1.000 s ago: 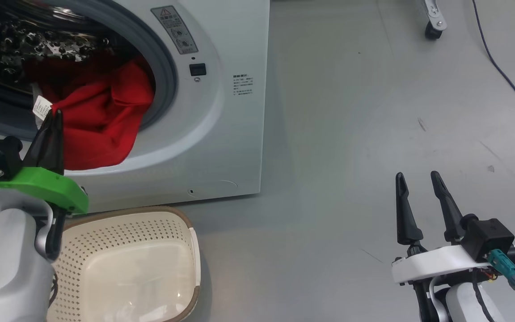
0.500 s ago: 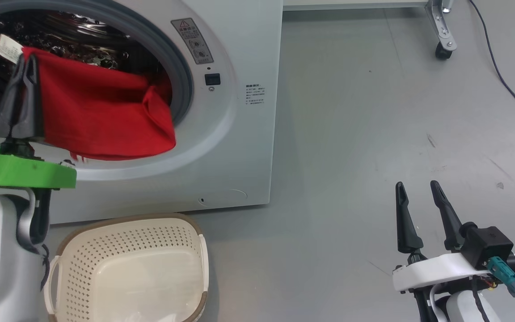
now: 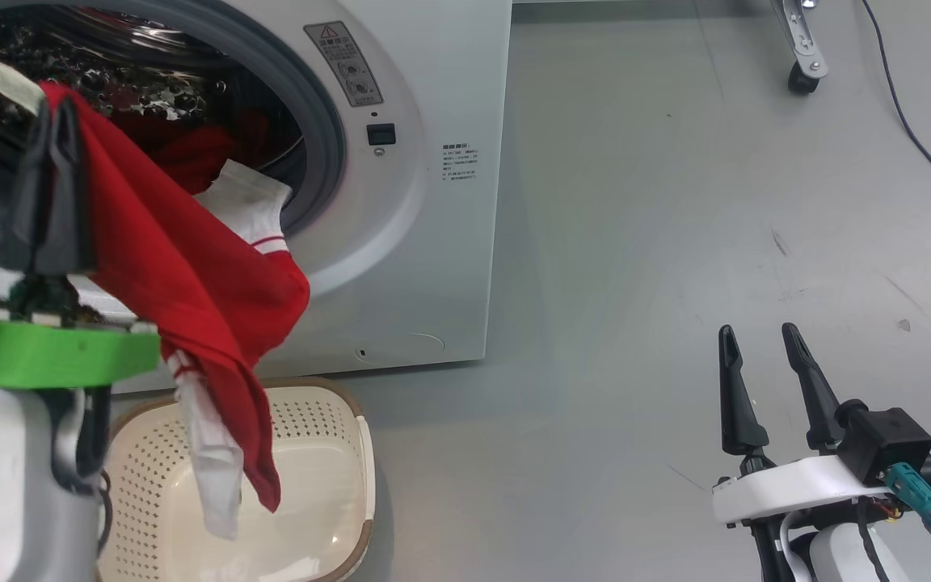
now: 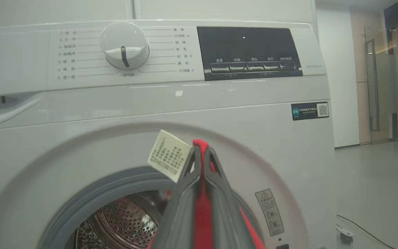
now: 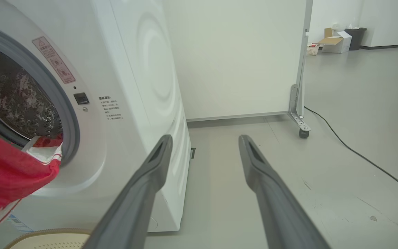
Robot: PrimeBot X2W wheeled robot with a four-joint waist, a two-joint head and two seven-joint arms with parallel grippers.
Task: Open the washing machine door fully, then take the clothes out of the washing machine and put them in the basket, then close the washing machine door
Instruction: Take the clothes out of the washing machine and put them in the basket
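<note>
- One red garment point(image 3: 183, 267) was pinched by the left gripper point(image 3: 56, 113), draped below it over one basket point(image 3: 364, 453).
- The right gripper point(image 3: 757, 330) was spread wide, empty.

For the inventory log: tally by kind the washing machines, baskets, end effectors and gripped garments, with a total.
washing machine: 1
basket: 1
end effectors: 2 (left end effector, right end effector)
red garment, gripped: 1
Total: 5

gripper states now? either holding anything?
Left gripper: shut on the clothes.
Right gripper: open, holding nothing.
</note>
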